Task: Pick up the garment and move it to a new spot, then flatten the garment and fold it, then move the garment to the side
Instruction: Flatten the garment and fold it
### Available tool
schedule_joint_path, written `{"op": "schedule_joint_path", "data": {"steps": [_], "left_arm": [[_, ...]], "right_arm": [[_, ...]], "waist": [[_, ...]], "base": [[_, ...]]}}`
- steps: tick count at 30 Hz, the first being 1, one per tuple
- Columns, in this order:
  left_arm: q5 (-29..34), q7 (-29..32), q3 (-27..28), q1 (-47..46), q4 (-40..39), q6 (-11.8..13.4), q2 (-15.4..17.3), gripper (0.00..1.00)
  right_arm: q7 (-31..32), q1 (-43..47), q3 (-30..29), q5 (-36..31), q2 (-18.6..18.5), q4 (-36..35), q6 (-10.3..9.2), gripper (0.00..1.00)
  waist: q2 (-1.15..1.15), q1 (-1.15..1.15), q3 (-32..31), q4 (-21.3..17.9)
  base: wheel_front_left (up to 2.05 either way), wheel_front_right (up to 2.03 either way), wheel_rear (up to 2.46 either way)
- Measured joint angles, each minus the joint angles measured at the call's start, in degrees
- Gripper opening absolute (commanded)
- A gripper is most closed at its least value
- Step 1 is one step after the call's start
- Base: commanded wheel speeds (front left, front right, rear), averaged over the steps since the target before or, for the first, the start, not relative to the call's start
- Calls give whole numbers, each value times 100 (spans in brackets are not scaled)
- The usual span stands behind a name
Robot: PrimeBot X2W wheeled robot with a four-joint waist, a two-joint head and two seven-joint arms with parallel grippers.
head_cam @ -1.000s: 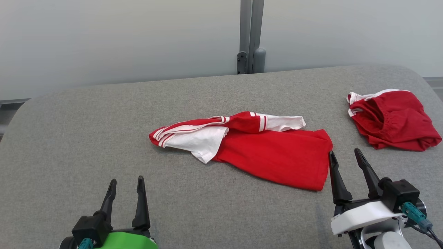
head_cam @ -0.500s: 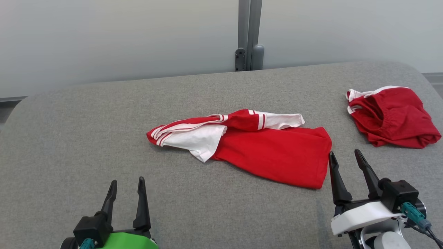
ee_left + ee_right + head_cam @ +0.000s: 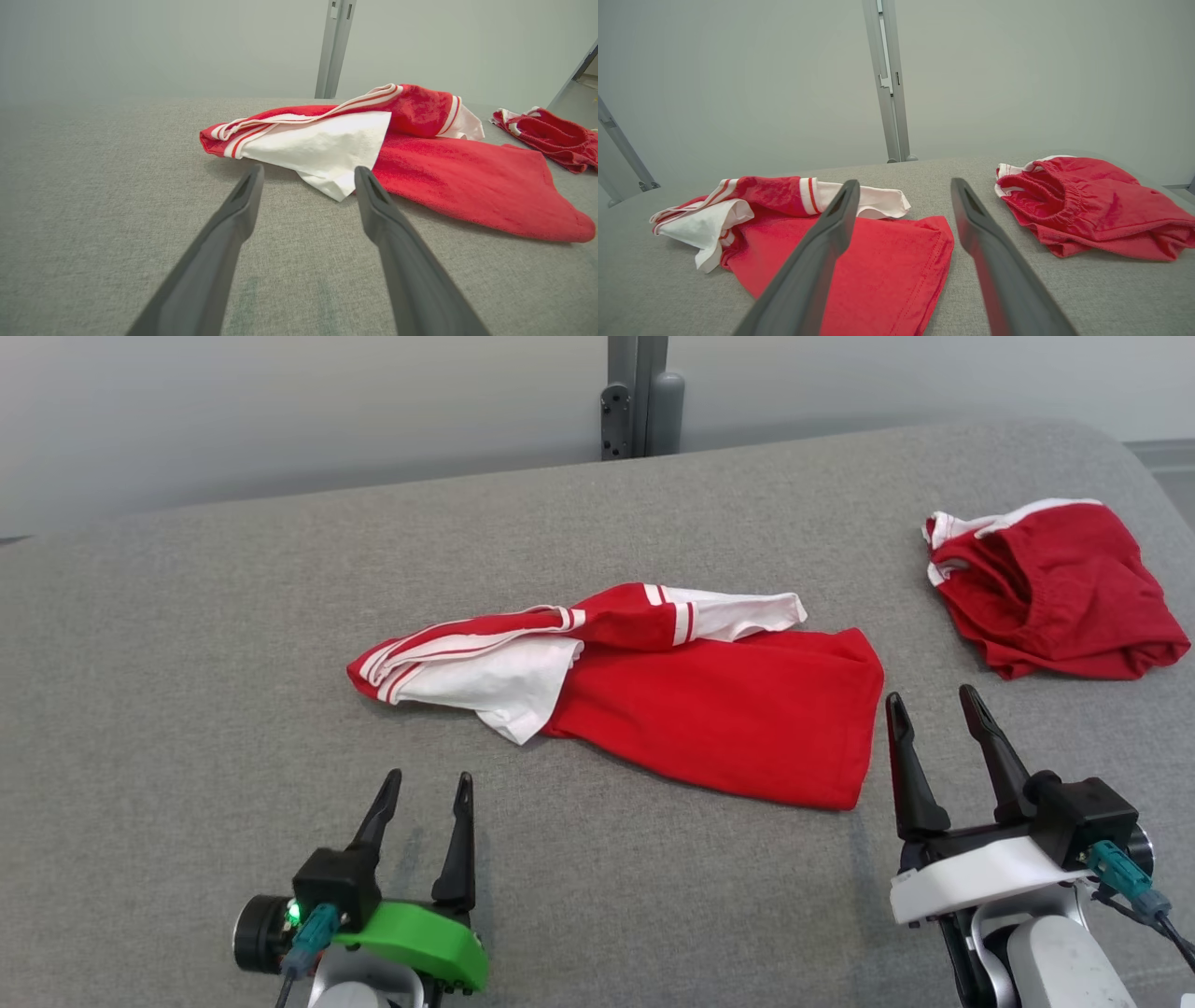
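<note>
My right gripper, fingers spread and empty, sits just beside the right end of the crumpled red-and-white jersey garment. It lies lengthwise left to right on the grey fabric tabletop. My left gripper, equally spread, has edged nearer its white sleeve, and my head view has shifted

The garment is soft, matt cloth in red and white, faintly fuzzy. The bench is covered in coarse grey woven fabric. The left pincer and right pincer look like dark matt plastic. The post behind is smooth grey metal.
</note>
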Motion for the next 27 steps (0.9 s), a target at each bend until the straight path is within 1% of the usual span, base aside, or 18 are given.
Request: {"op": "schedule_joint_path", "data": {"steps": [3, 8, 12, 15, 18, 19, 20, 22, 27], "left_arm": [[60, 68, -218, -385, 485, -12, -1, 100], [65, 66, -387, -947, 1089, 10, -7, 100], [62, 45, -366, -1243, 1493, 36, -8, 100], [27, 40, -235, -1408, 1750, 120, 21, 100], [-14, 34, -148, -1529, 1978, 140, 76, 100], [-14, 32, -120, -1565, 2049, 148, 91, 95], [-20, 11, -90, -1600, 2096, 157, 103, 69], [-32, 8, -15, -1686, 2136, 170, 121, 0], [-8, 8, 103, -1730, 1947, 159, 123, 0]], "right_arm": [[-3, -110, 54, 2, 2, 5, 0, 100], [-5, -210, 14, 3, -2, 20, 0, 100], [-13, -248, -31, 30, -3, 36, 0, 100], [-27, -276, -59, 47, -4, 46, 0, 100], [-31, -314, -101, 73, -4, 60, 0, 100], [-32, -331, -111, 75, -3, 68, 0, 100], [-32, -337, -116, 78, -3, 71, 0, 100], [-32, -355, -126, 89, -3, 69, 0, 100], [-32, -372, -156, 89, -2, 59, 0, 100]], "waist": [[0, 0, 177, -143], [0, 0, 433, -442], [0, 0, 628, -678], [0, 0, 753, -834], [0, 0, 879, -948], [0, 0, 915, -981], [0, 0, 942, -1006], [0, 0, 982, -1039], [0, 0, 975, -978]], "base": [[0, 0, 0], [0, 0, 0], [0, 0, 0], [0, 0, 0], [0, 0, 0], [0, 0, 0], [0, 0, 0], [0, 0, 0], [0, 0, 0]]}}
